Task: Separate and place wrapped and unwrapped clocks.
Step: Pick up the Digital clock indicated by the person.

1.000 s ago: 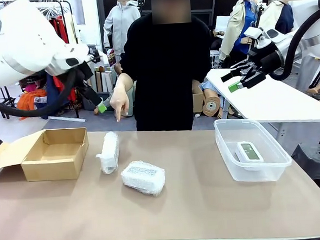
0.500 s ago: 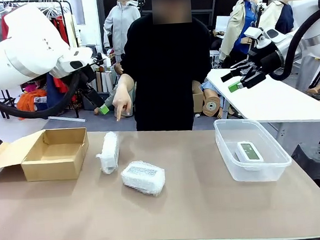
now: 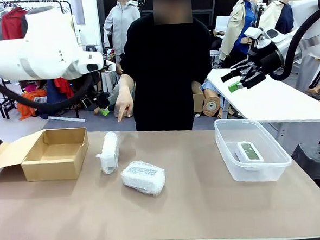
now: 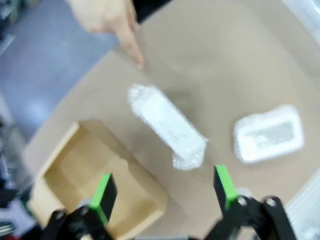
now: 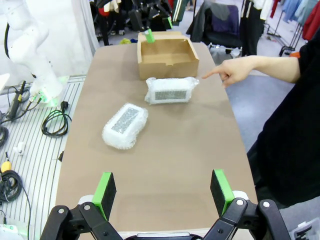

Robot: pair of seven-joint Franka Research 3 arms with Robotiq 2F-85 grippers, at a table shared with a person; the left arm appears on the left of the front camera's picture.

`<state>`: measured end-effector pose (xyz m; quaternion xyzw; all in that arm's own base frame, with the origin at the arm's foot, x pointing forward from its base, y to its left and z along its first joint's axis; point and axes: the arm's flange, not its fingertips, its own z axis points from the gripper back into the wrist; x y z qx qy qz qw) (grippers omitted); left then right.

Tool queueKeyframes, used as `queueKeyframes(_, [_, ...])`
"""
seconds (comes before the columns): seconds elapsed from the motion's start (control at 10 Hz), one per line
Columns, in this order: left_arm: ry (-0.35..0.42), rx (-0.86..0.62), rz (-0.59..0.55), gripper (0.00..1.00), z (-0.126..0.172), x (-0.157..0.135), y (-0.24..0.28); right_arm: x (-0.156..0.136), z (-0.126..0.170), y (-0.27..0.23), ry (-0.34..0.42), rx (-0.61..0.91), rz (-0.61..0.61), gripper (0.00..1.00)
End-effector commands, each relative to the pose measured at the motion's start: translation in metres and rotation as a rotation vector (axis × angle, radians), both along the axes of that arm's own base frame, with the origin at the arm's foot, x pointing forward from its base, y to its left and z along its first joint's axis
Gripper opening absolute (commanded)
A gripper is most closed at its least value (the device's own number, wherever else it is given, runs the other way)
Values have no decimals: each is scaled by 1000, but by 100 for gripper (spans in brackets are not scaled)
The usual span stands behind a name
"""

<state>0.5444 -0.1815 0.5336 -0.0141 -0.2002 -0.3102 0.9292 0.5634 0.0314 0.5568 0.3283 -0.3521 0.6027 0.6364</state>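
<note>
Left gripper [image 4: 164, 189]: we see it wide, empty, high at far left.
Right gripper [image 3: 240, 80]: wide, empty, high at far right.
Far wrapped clock [image 3: 109, 152]: left of centre.
Near wrapped clock [image 3: 143, 177]: beside it, nearer us.
Bare clock [image 3: 248, 151]: in clear tub [image 3: 239, 121], right.

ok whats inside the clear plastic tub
One bare white digital clock lies flat in the tub, screen up. Nothing else shows inside; the floor beneath the clock is covered.
</note>
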Motion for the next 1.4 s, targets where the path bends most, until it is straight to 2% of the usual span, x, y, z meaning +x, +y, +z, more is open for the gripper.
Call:
queueKeyframes(0.0, [31, 27, 175, 100, 8, 10, -26, 0, 1, 0, -8, 0, 3, 100])
queueKeyframes(0.2, [8, 90, 323, 100, -1, 16, -37, 0, 1, 0, -8, 0, 3, 100])
queueKeyframes(0.5, [53, 133, 341, 100, -32, 41, -42, 0, 1, 0, -8, 0, 3, 100])
queueKeyframes(0.9, [79, 203, 455, 100, -73, 66, -45, 0, 1, 0, -8, 0, 3, 100])
queueKeyframes(1.1, [100, 153, 466, 100, -90, 72, -50, 0, 1, 0, -8, 0, 3, 100])
queueKeyframes(1.3, [100, 67, 542, 100, -106, 77, -51, 0, 1, 0, -8, 0, 3, 100])
